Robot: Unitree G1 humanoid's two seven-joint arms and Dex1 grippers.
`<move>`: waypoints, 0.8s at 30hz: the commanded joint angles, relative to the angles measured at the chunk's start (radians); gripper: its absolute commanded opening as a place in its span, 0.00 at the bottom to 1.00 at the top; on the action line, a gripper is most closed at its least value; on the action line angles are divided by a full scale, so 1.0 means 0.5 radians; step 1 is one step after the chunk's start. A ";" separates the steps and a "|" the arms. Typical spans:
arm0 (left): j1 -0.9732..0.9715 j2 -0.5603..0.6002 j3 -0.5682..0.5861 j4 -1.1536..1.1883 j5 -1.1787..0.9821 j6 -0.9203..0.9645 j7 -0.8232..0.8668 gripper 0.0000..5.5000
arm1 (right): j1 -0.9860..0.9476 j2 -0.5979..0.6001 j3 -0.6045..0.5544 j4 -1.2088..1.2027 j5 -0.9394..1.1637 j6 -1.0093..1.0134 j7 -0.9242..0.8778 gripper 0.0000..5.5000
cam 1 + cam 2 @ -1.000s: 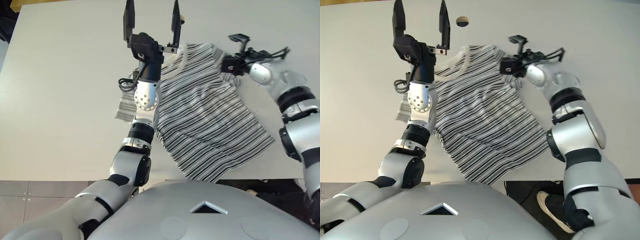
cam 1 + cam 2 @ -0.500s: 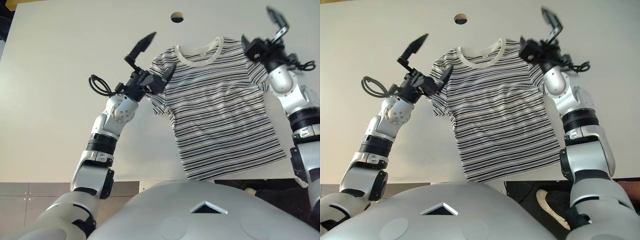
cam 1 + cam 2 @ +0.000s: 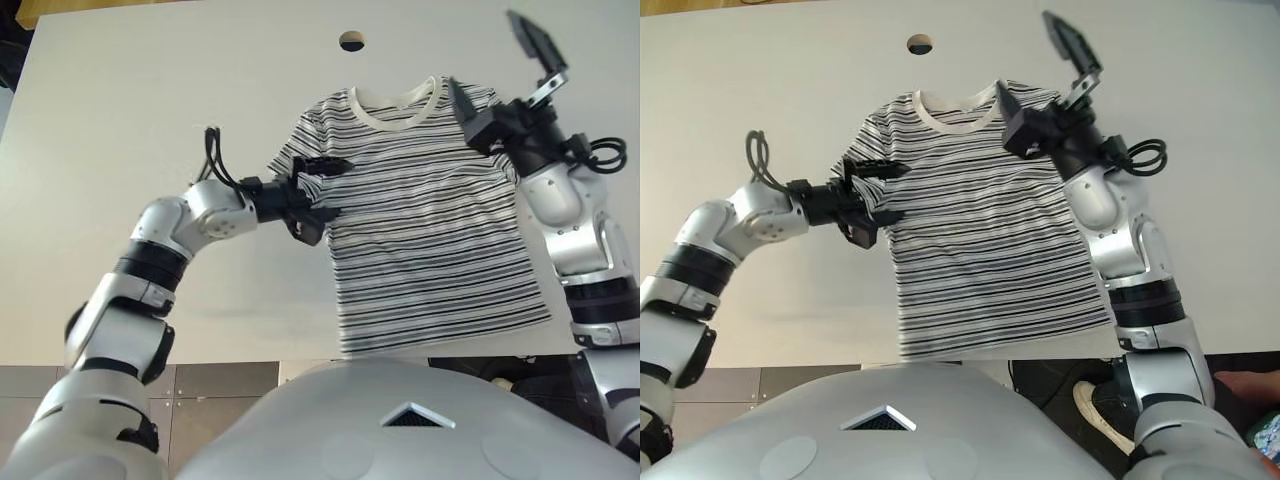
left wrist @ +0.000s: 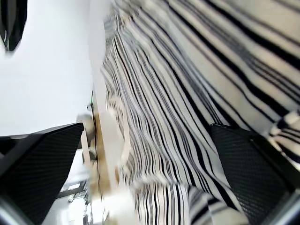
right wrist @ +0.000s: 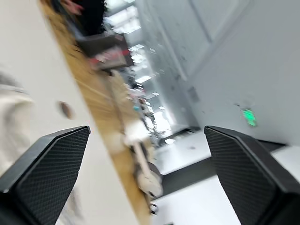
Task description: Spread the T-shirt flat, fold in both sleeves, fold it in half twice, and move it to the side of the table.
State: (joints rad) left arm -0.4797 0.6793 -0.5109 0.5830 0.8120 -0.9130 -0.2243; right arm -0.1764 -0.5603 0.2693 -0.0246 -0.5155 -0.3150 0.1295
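Left arm bent inward, elbow out; left pincer point(image 3: 340, 187) spread, striped T-shirt point(image 3: 430, 240) sleeve between its fingers, flat on the desk point(image 3: 120, 120). Right pincer point(image 3: 482, 48) tilted upward above the opposite shoulder, spread wide; that sleeve is hidden beneath it.

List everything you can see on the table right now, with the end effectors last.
T-shirt: one, black and white stripes with a cream collar, spread front up on the table, collar toward the far side, hem at the near edge.
table: one, white, under the shirt.
hole: one, round and dark, in the tabletop just beyond the collar.
left end effector: one, black, open, at the shirt's left sleeve.
right end effector: one, black, open, raised over the shirt's right shoulder.
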 commanded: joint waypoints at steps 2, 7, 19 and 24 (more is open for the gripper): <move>-0.183 0.125 -0.163 0.431 0.310 -0.064 0.291 0.91 | -0.014 0.018 0.095 0.027 -0.009 -0.068 0.147 0.82; -0.170 0.198 -0.189 0.522 0.271 -0.221 0.504 0.91 | 0.052 -0.029 0.106 -0.037 0.035 -0.147 0.264 0.82; 0.399 0.240 0.393 -0.289 -0.760 -0.062 0.364 0.91 | 0.216 -0.217 0.526 -0.142 0.003 -0.523 0.892 0.82; 0.388 0.161 0.592 -0.140 -0.713 0.103 0.526 0.91 | 0.293 -0.304 0.629 0.010 -0.036 -0.608 1.030 0.82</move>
State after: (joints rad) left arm -0.2795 0.7773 -0.2446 0.4718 0.4382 -0.8935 0.0063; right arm -0.0686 -0.6645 0.5475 -0.0590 -0.5056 -0.6181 0.5804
